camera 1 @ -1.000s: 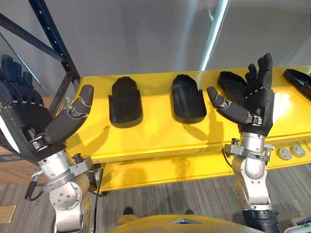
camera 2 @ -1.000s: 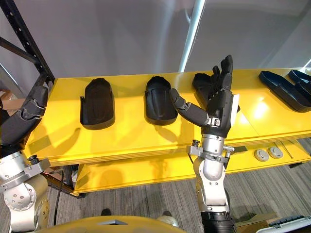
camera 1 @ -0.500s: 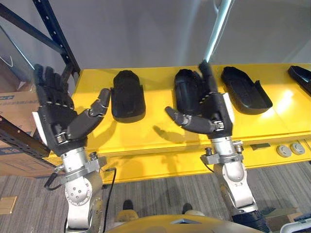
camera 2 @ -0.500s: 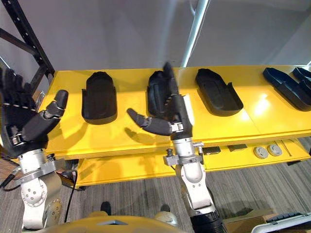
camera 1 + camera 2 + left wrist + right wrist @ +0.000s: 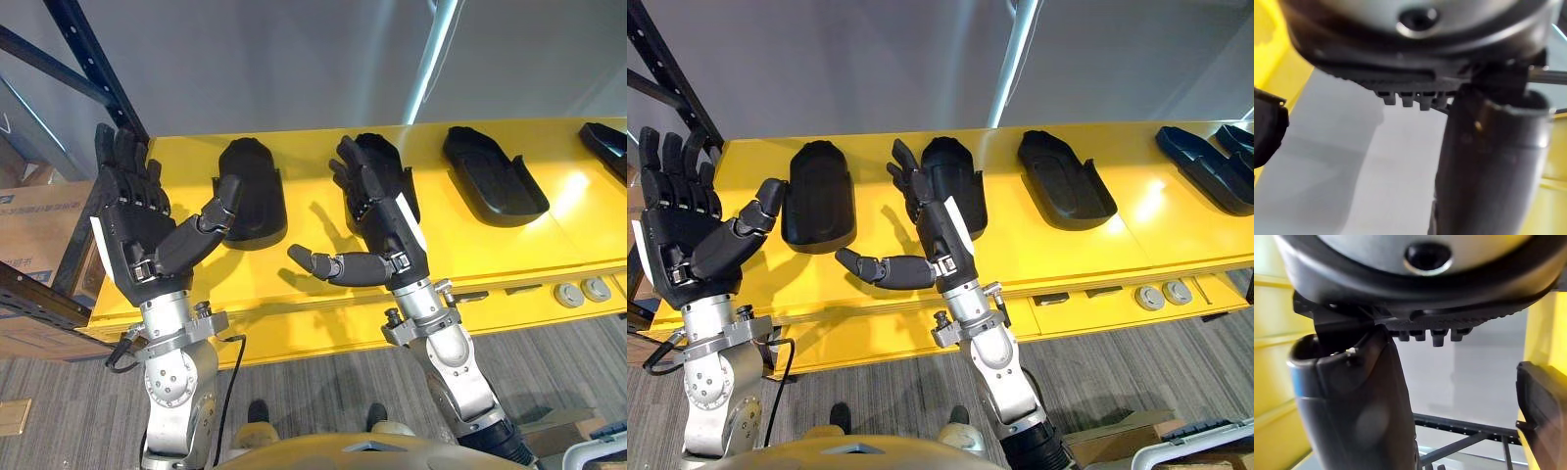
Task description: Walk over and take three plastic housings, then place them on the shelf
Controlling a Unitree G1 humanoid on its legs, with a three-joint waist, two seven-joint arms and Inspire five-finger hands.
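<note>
Open, empty hands at the housings.
Fingers of the right hand spread straight over the middle housing, frame centre, its long axis up-frame. The left hand, splayed, stands beside the left housing. The third housing lies right on the worktop.

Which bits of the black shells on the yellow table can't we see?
Middle housing: near left part, both eye views, behind the right hand.
Left housing: a bit of its side, left eye view, behind the thumb of the left hand.
Far-right housing: left eye view, cut off by the picture's edge.
Dark shape, left wrist view: too blurred to name.
</note>
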